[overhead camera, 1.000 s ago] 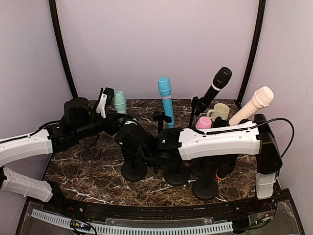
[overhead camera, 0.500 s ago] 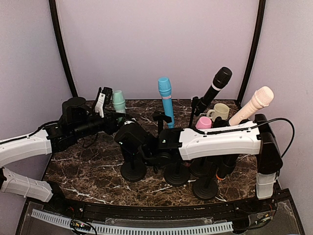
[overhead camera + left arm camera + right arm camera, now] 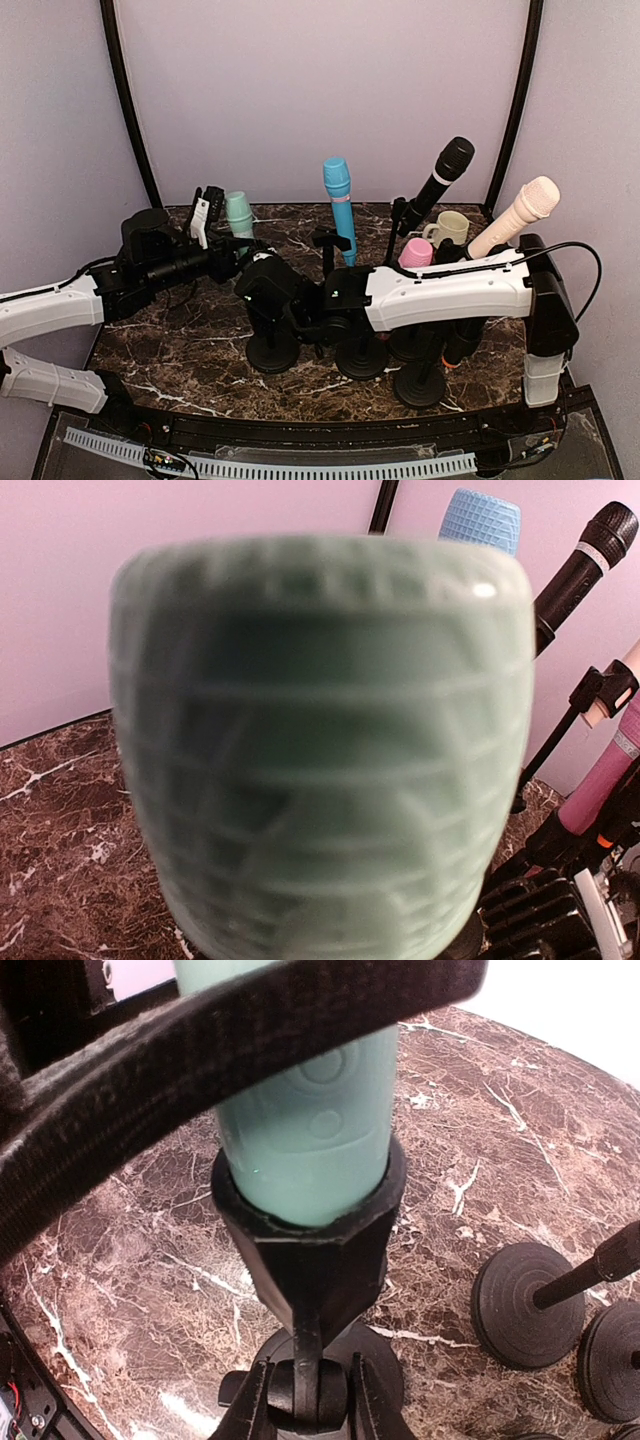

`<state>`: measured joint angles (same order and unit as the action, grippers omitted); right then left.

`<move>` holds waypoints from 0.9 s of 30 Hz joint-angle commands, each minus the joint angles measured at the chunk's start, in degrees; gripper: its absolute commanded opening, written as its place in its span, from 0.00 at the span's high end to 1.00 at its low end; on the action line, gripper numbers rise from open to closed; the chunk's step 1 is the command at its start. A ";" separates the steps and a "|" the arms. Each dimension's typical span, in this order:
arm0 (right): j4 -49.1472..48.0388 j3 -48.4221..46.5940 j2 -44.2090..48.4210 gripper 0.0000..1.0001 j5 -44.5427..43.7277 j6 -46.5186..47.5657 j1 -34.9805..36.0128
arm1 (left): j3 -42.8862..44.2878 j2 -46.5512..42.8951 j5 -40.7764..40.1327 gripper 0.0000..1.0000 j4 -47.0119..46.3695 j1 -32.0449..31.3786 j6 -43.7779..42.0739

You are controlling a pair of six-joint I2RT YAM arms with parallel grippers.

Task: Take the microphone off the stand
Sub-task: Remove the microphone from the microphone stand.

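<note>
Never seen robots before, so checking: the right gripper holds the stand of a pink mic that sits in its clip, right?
Not pink: that mic is mint green, as the right wrist view shows. Otherwise yes: the right gripper holds its stand, and the mic sits in the clip.

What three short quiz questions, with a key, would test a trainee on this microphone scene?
1. True or false: the mint microphone is already out of its clip.
2. The right hand is clamped on: A the stand stem, B the black microphone, C the mug.
3. Fill in: the microphone at the far right is ___ in colour.
Key: 1 false, it sits in the clip; 2 A; 3 cream.
</note>
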<state>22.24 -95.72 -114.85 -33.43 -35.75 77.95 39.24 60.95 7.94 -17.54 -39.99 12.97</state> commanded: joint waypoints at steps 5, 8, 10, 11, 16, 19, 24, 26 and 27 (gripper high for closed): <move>6.19 3.03 -1.69 1.00 4.26 -2.17 0.01 | 2.76 -3.81 0.04 1.00 -11.93 0.86 1.86; 6.05 3.02 -1.85 1.00 4.42 -2.24 -0.02 | 3.28 -3.66 1.24 1.00 -12.15 1.02 1.72; 6.15 2.91 -1.83 1.00 4.51 -2.30 0.01 | 3.37 -3.71 1.66 1.00 -12.55 1.12 1.77; 6.19 3.05 -1.73 1.00 4.43 -2.32 0.08 | 3.33 -3.68 1.74 1.00 -12.92 1.18 1.83; 5.52 4.62 -0.88 1.00 4.51 -3.16 0.09 | 3.79 -2.97 3.42 1.00 -13.78 1.87 2.80; 5.83 4.71 -0.61 1.00 4.30 -3.04 0.15 | 4.02 -2.42 3.84 1.00 -14.21 2.21 3.49; 5.30 5.85 0.14 1.00 4.16 -2.69 0.18 | 6.35 -1.09 2.95 1.00 -12.00 2.61 5.14; 5.18 5.98 0.24 1.00 4.22 -2.30 0.25 | 7.38 -0.50 2.48 1.00 -10.39 2.75 5.28; 5.18 5.94 0.24 1.00 4.34 -1.97 0.25 | 7.92 -0.27 2.35 1.00 -10.05 2.80 5.30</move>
<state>19.53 -92.88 -113.32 -33.01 -35.77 77.97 40.47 62.11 10.79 -17.21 -38.33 14.66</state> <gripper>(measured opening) 0.203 0.368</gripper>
